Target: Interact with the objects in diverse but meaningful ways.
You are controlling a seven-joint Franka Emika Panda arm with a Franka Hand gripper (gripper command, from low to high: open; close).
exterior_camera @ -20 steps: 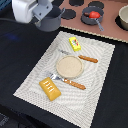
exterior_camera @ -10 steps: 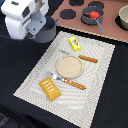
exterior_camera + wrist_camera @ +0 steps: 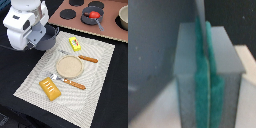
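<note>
My gripper [image 3: 38, 39] hangs under the white arm at the exterior view's left, by the far left corner of the mat. In the wrist view its green pads [image 3: 200, 85] are pressed together with a pot's rim between them. The dark grey pot [image 3: 48, 38] hangs from the gripper, partly hidden by the arm. A yellow box with a red label [image 3: 75, 44] lies on the mat. An orange ridged block [image 3: 50, 89] lies at the mat's near left. A red tomato [image 3: 91, 15] sits in a dark pan on the toy stove. The sausage is in the pan beside it.
A round tan plate [image 3: 70, 66] sits mid-mat, with a wooden-handled fork [image 3: 67, 82] before it and a knife [image 3: 82, 58] behind it. The brown toy stove [image 3: 107, 27] with black burners stands at the back. A tan pot [image 3: 123, 17] shows at the right edge.
The arm has moved toward the exterior view's left and lower, carrying the dark pot with it. The items on the mat have not moved.
</note>
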